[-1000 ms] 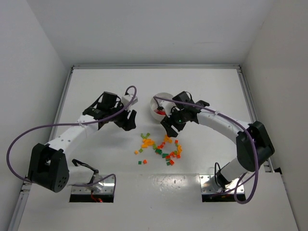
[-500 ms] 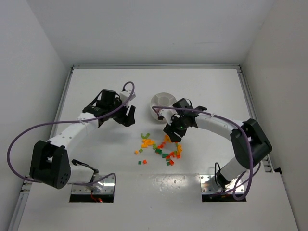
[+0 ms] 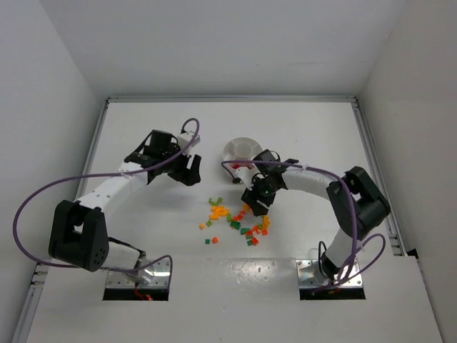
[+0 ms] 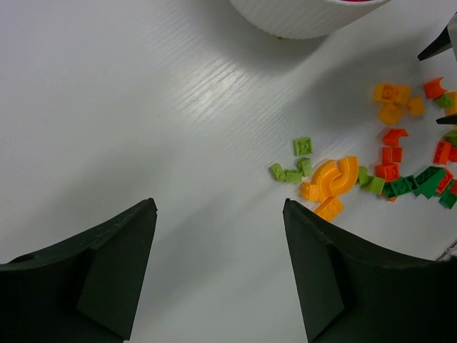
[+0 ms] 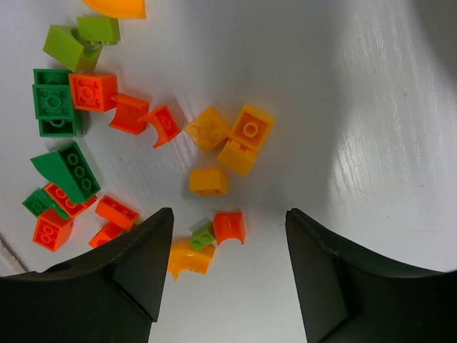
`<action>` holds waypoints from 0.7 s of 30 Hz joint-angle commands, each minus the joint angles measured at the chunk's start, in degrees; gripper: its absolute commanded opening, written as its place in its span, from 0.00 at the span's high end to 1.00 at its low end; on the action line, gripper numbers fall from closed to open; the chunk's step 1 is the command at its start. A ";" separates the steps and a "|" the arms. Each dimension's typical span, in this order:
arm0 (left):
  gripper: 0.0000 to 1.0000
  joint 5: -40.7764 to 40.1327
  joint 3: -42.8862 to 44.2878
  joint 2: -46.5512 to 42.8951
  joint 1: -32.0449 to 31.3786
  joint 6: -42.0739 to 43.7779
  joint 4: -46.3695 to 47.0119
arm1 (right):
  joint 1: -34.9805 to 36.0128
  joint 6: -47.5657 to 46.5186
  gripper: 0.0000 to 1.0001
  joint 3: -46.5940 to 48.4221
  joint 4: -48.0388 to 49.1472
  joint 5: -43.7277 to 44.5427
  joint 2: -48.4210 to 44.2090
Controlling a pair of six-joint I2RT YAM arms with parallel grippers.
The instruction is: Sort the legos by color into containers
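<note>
Overhead, white table (image 3: 143, 128), white walls (image 3: 214, 50), scattered legos (image 3: 239, 221), left claw (image 4: 220, 209) and right claw (image 5: 228, 212) released.

Both arms reach forward, elbows out — left gripper (image 4: 219, 207) and right gripper (image 5: 228, 214) hold their 2 fingers apart.

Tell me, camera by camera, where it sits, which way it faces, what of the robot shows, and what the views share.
Top external: fixed above and behind the arms, looking down on the table; both arms show, left tool and right tool.
Left wrist: on the left arm, looking down past its two fingers at bare table, the white dish and the bricks.
Right wrist: on the right arm, looking down between its fingers at bricks.
Shared: all three show the bricks; top and left wrist also show the dish.
</note>
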 commanded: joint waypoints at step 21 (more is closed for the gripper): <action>0.21 0.63 2.62 2.54 1.70 -0.63 1.05 | 2.92 -0.48 0.69 3.30 4.18 -0.90 3.69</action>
